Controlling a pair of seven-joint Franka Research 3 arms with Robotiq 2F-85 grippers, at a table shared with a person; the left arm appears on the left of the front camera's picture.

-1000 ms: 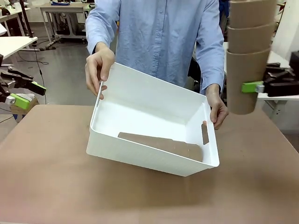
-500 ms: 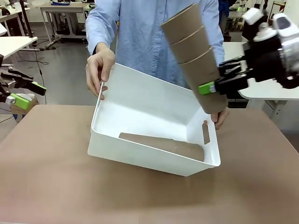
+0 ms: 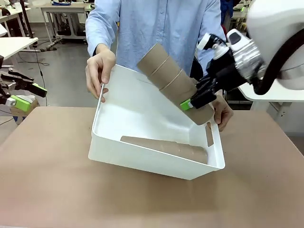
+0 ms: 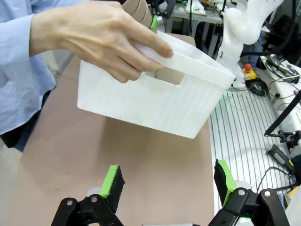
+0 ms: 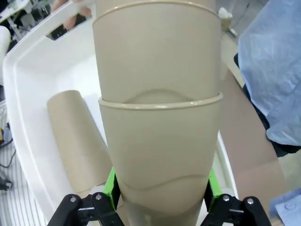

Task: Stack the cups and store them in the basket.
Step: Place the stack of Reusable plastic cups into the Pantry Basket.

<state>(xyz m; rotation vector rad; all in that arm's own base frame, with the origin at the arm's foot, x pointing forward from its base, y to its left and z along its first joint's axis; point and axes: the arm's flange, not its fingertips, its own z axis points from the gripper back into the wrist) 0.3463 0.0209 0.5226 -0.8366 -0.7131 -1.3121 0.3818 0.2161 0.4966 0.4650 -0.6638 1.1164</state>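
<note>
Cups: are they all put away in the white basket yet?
Not yet. One stack of cups already lies in the basket, which the person's hands hold tilted. The right gripper holds a second stack, leaning over the basket. That stack must go in. The left gripper is open, off to the side.

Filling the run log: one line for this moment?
right gripper: shut on stack of cups, tilted over basket | left gripper: open, idle | person's hands tilt basket | another stack lying inside

A brown tabletop (image 3: 47, 180) fills the foreground, with white workbenches (image 3: 61, 8) and grey floor (image 3: 66, 71) behind.
</note>
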